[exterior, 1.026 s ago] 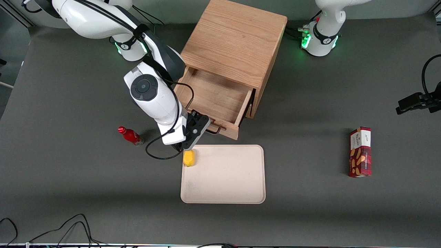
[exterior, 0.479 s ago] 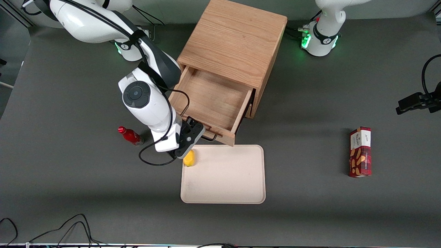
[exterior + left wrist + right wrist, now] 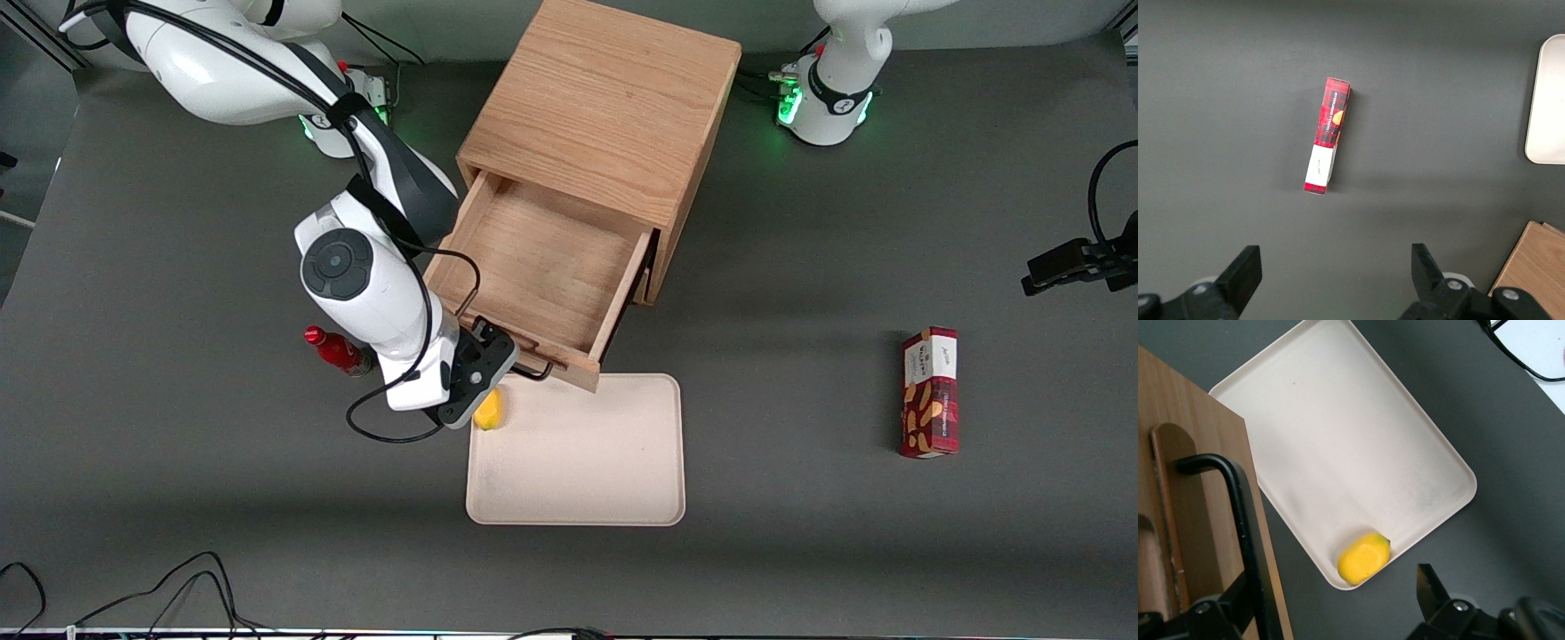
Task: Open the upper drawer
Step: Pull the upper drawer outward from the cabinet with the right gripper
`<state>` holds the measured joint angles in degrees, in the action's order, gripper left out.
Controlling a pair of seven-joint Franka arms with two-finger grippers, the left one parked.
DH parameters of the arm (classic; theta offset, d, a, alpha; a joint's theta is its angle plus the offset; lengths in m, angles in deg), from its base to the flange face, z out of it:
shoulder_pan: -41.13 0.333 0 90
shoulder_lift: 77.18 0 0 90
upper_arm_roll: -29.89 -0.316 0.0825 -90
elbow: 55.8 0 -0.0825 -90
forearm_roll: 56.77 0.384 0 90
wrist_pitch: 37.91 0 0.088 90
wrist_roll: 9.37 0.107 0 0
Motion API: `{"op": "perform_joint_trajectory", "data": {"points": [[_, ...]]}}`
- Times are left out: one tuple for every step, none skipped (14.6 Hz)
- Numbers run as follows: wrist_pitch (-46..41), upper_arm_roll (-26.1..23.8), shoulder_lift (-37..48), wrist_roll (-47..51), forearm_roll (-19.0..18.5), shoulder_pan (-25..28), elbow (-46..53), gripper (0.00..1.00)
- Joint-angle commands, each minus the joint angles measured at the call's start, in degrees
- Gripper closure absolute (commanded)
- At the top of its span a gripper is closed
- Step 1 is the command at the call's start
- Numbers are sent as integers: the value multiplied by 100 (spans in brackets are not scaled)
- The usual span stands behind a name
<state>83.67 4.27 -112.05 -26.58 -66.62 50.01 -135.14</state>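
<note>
The upper drawer [image 3: 542,267] of the oak cabinet [image 3: 605,107] is pulled far out, and its plain wooden box is bare inside. Its black bar handle [image 3: 533,369] faces the front camera. My right gripper [image 3: 484,369] is at the handle's end nearest the working arm. In the right wrist view the fingers [image 3: 1430,583] stand wide apart. The handle bar [image 3: 1248,533] runs right against one finger, and the drawer front [image 3: 1191,493] is beside it. The gripper [image 3: 1331,581] is open, not clamped on the bar. The lower drawer is hidden.
A cream tray [image 3: 578,453] lies just in front of the drawer, with a yellow lemon [image 3: 488,411] in its corner under the gripper. A red bottle [image 3: 338,351] lies beside the working arm. A red snack box [image 3: 930,391] lies toward the parked arm's end.
The drawer has slid farther out toward the front camera, and the gripper moved with its handle. The drawer front now reaches the tray's edge.
</note>
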Motion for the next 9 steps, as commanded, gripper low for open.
{"op": "perform_joint_trajectory", "data": {"points": [[50, 153, -161, 210, -271, 35, 322, 0], [50, 154, -161, 218, -263, 35, 331, 0], [50, 154, -134, 218, -245, 35, 331, 0], [-11, 145, -99, 218, -236, 26, 331, 0], [-142, 145, -90, 210, -227, 8, 348, 0], [-265, 110, -73, 210, -219, -53, 400, 0], [-432, 92, -73, 210, -219, -62, 505, 0], [-634, 83, -81, 201, -219, -62, 637, 0], [-810, 83, -73, 201, -158, -80, 760, 0]]}}
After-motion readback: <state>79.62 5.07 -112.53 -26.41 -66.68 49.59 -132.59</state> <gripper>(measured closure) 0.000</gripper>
